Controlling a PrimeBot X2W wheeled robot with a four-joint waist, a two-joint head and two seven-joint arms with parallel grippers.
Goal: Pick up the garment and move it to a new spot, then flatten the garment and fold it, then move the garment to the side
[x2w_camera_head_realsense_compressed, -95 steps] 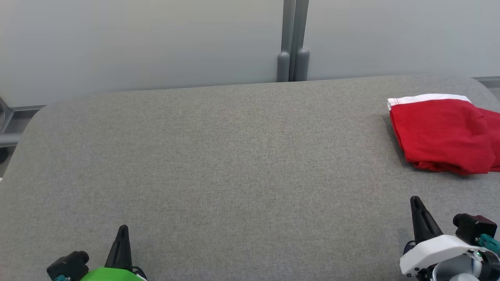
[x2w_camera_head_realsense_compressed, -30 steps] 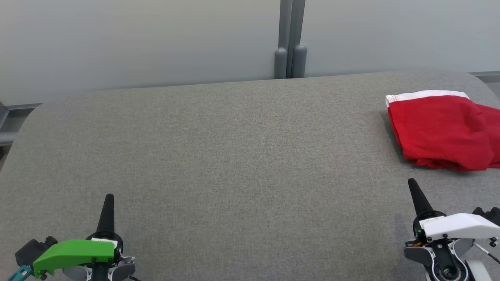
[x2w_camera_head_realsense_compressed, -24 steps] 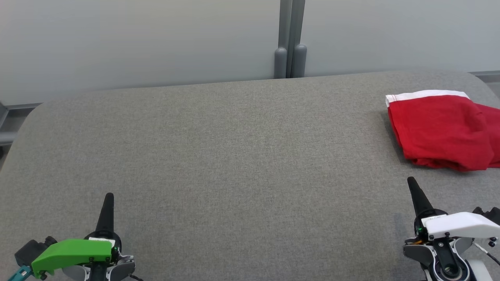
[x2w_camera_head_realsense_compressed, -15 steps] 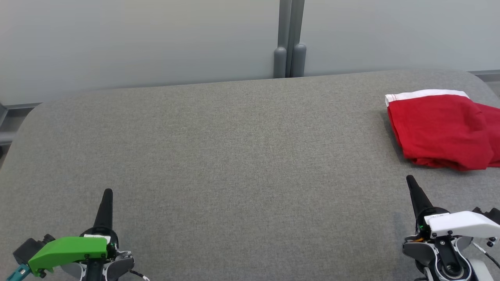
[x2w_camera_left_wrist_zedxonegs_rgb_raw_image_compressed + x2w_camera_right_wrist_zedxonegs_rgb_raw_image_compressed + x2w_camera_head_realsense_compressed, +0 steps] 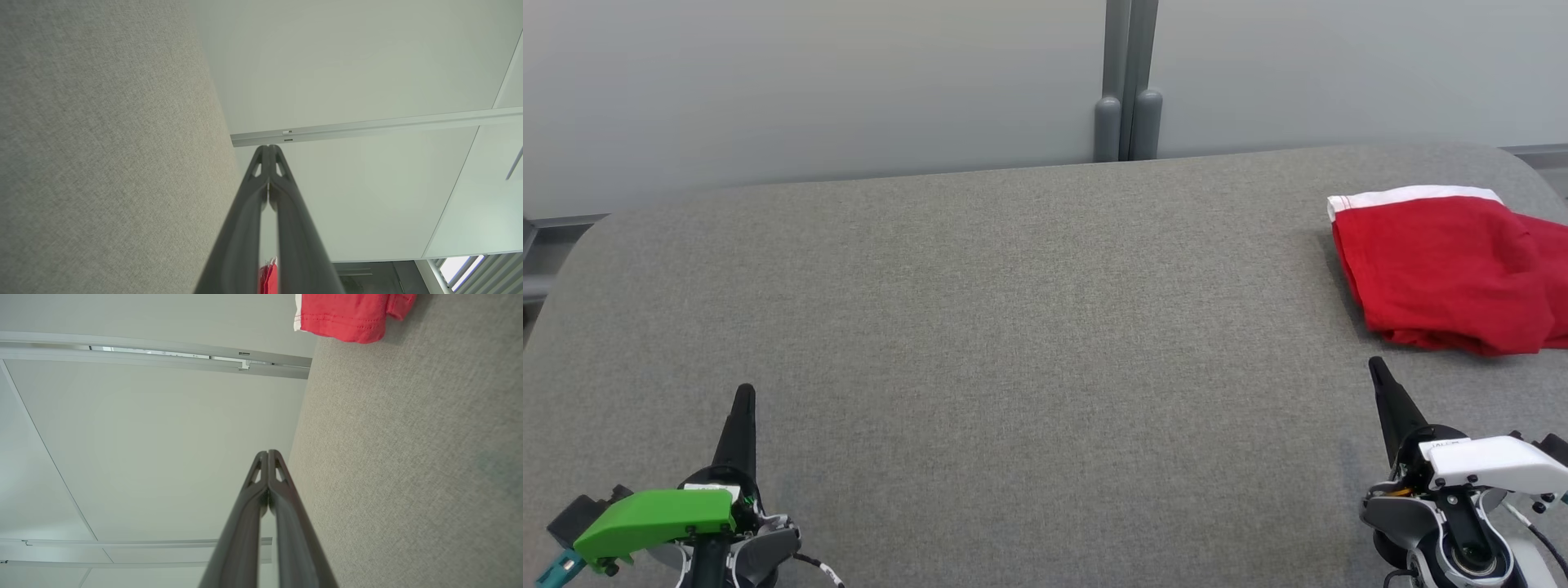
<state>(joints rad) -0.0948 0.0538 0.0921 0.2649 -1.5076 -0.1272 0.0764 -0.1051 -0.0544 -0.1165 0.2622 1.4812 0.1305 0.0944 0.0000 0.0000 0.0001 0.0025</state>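
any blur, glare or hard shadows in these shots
Head view: soft even light, no glare; the red cloth garment with a white band casts a faint shadow on the grey fabric table. Left wrist view: the shut left gripper blurs towards the bottom edge. Right wrist view: the shut right gripper blurs likewise, garment stitching sharp.

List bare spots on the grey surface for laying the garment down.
Bare: the whole middle of the grey surface, from the left gripper across to the right gripper, back to the wall post. Also the far left. Crowded: far right corner, where the red garment lies.
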